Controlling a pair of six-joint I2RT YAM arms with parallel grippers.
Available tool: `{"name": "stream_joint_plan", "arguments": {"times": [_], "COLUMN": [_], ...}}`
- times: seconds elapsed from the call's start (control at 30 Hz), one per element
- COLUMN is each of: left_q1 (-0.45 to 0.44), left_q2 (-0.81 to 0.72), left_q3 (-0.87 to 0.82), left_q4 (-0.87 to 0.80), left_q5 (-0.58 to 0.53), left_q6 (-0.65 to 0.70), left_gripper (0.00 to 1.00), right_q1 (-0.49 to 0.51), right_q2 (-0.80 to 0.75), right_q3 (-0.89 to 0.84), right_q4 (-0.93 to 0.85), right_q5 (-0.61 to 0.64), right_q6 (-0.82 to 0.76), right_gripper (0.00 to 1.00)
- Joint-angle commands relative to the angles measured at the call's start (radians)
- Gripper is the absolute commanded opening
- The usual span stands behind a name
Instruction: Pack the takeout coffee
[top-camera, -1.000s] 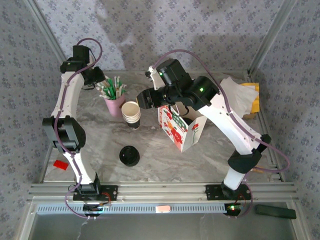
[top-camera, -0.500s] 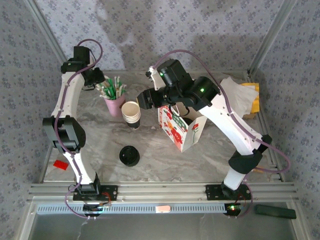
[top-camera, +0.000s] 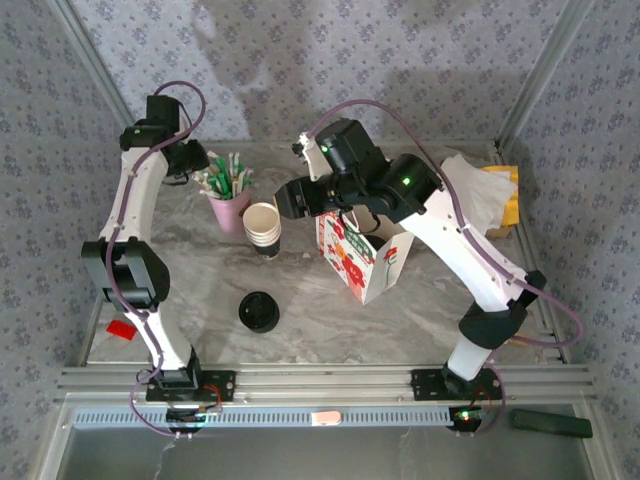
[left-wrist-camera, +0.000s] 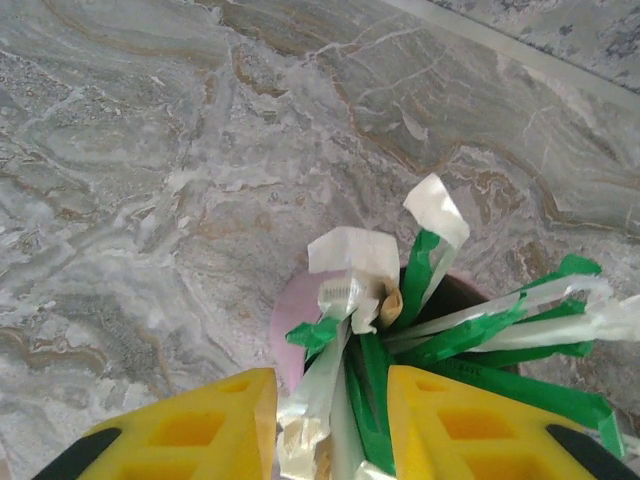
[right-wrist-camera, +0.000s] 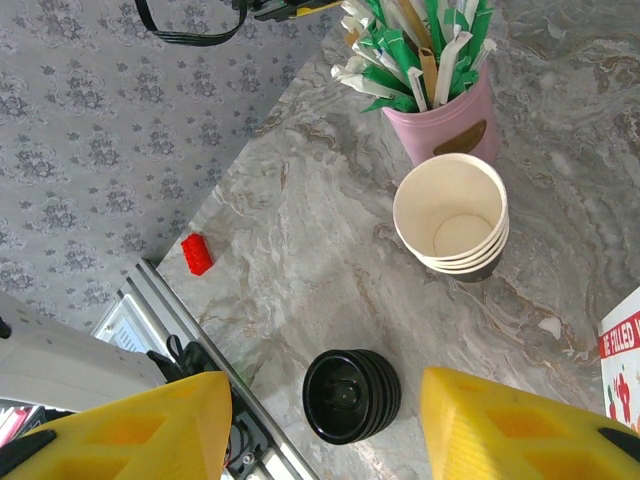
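The takeout coffee is out of view. My left gripper (top-camera: 196, 165) hangs over the pink cup (left-wrist-camera: 292, 325) of wrapped straws (left-wrist-camera: 470, 335) at the back left. Its yellow fingers (left-wrist-camera: 200, 425) stand on either side of a few straws that fill the gap between them, and a squeeze on them cannot be made out. My right gripper (top-camera: 290, 200) hovers left of the floral paper bag (top-camera: 362, 255), which stands upright with its top open. Its fingers (right-wrist-camera: 520, 425) are wide apart with nothing between them, above the table.
A stack of lidless paper cups (top-camera: 262, 228) stands beside the pink cup. A pile of black lids (top-camera: 259, 311) lies nearer the front. A small red block (top-camera: 120, 329) sits at the left edge. White napkins (top-camera: 470, 190) and a yellow item (top-camera: 508, 195) lie back right.
The left arm's elbow has shifted slightly to the left. The right arm, bag, cups and lids have not moved.
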Motion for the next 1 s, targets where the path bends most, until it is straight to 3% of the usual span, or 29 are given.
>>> {"name": "stream_joint_plan", "arguments": {"times": [0.0, 0.27, 0.6, 0.97], "left_q1": [-0.006, -0.012, -0.024, -0.028], "left_q2": [-0.041, -0.055, -0.040, -0.051], "left_q3": [-0.024, -0.064, 0.003, 0.014], "left_q4": [-0.028, -0.009, -0.017, -0.021], "left_q5": [-0.017, -0.009, -0.002, -0.010], "left_q6": [0.019, 0.015, 0.016, 0.017], "left_gripper": [0.35, 0.33, 0.32, 0.24], "right_q1": [0.008, 0.014, 0.020, 0.024], "right_q2": [-0.025, -0.026, -0.022, -0.022], "right_q3": [0.000, 0.005, 0.006, -0.001], "right_q4": [0.008, 0.003, 0.004, 0.003], "right_q5": [0.008, 0.012, 0.013, 0.016], "right_q6": [0.006, 0.007, 0.007, 0.008], "right_gripper": [0.54, 0.54, 0.54, 0.54]}}
